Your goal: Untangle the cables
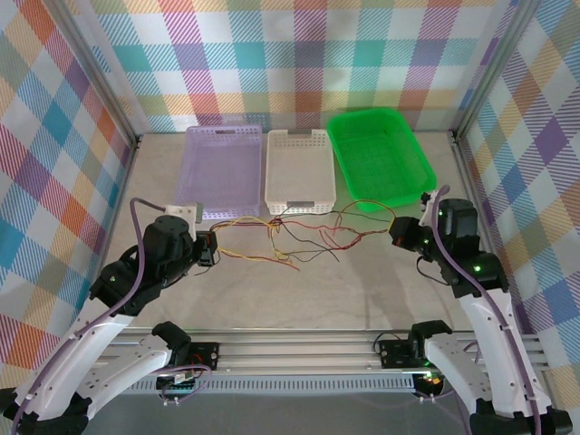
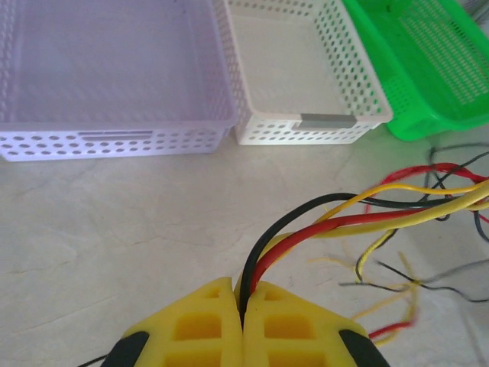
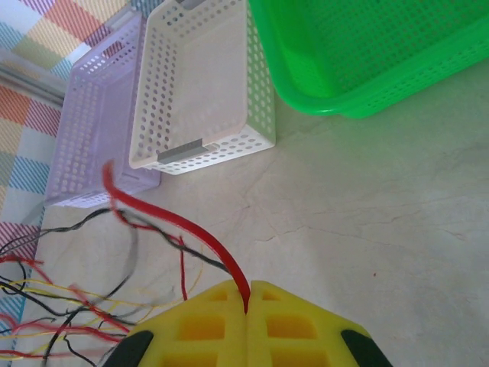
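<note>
Tangle of thin red, yellow and black cables (image 1: pixel 290 237) hangs above the pale marbled tabletop (image 1: pixel 317 299), just in front of the white perforated plastic basket (image 1: pixel 299 205), strung between both grippers.

Left gripper (image 2: pixel 243 300), front-left of that basket: yellow fingers pressed together, pinching black, red and yellow strands.

Right gripper (image 3: pixel 247 302), front-right of it: fingers pressed together on one red strand.

Lilac perforated plastic basket (image 1: pixel 224 210) is just beside the white basket's left wall, green mesh plastic basket (image 1: pixel 426 168) just beside its right.

Bare tabletop runs from the tangle, away from the white basket, to the aluminium rail (image 1: pixel 299 349). Plaid fabric walls (image 1: pixel 299 54) close in left, right and behind.
</note>
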You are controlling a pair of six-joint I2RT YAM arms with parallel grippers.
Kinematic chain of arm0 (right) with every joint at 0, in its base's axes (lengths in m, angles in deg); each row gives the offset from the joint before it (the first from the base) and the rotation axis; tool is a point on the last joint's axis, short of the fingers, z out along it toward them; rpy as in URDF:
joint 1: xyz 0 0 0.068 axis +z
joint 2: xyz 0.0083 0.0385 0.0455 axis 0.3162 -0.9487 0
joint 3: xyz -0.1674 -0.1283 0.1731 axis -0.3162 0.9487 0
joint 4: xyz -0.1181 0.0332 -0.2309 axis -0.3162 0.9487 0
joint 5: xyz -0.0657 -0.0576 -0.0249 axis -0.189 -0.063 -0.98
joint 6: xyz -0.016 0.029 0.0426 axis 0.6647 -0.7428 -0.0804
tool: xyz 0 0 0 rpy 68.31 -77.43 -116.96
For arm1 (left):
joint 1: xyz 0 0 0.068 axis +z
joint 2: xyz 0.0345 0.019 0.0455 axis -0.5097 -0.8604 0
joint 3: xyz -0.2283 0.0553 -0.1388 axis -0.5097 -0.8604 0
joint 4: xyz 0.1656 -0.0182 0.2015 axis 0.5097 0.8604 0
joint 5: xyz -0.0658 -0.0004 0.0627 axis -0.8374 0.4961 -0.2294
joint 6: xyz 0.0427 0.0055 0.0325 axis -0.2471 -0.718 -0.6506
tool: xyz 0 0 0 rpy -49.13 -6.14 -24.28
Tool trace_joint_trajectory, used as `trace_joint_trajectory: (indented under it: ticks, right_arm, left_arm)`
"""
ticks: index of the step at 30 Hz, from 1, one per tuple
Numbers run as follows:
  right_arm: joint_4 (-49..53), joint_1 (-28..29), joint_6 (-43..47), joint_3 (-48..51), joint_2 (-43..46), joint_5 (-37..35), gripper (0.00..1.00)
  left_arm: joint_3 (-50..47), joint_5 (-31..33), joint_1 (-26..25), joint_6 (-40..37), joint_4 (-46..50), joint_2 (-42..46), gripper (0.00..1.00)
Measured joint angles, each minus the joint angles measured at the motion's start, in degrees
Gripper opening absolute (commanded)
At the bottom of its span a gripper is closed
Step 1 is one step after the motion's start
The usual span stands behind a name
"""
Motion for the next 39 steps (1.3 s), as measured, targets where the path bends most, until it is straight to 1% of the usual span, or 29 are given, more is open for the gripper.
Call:
trace_joint_trajectory:
  ticks: [6,14,16,20,26,30,32,36,39]
  right_arm:
    - [6.34,-0.98,0.04,-4.46,1.81,-5.09,0.0]
    - [13.55,-2.16,0.94,-10.34,3.74,-13.75,0.0]
    - [15.08,-2.19,1.36,-11.54,3.76,-14.99,0.0]
    - [17.29,-2.64,2.47,-14.49,3.52,-19.71,0.0]
    - [19.08,-2.67,3.39,-16.85,3.48,-22.86,0.0]
    - [19.17,-2.69,3.76,-17.22,3.48,-20.87,0.0]
    - [18.82,-2.69,3.91,-17.22,3.5,-18.34,0.0]
    - [16.59,-2.67,4.11,-17.22,3.8,-11.52,0.0]
    - [14.01,-2.67,4.07,-17.2,3.85,-5.01,0.0]
  left_arm:
    - [0.02,1.22,1.97,-0.11,2.21,0.0,0.0]
    - [-0.15,3.61,6.1,0.33,2.97,-0.33,0.0]
    - [-0.39,3.58,6.54,0.52,2.97,-0.48,0.0]
    - [-0.57,5.51,7.96,0.55,3.45,-1.31,0.0]
    - [-0.7,7.74,9.22,0.59,4.9,-4.22,0.0]
    - [-0.7,6.03,9.42,1.95,4.5,-5.38,0.0]
    - [-1.11,4.35,9.42,3.19,3.26,-5.92,0.0]
    - [-3.52,-0.17,9.42,6.12,-0.9,-7.21,0.0]
    - [-6.38,-3.78,9.38,8.44,-4.72,-8.5,0.0]
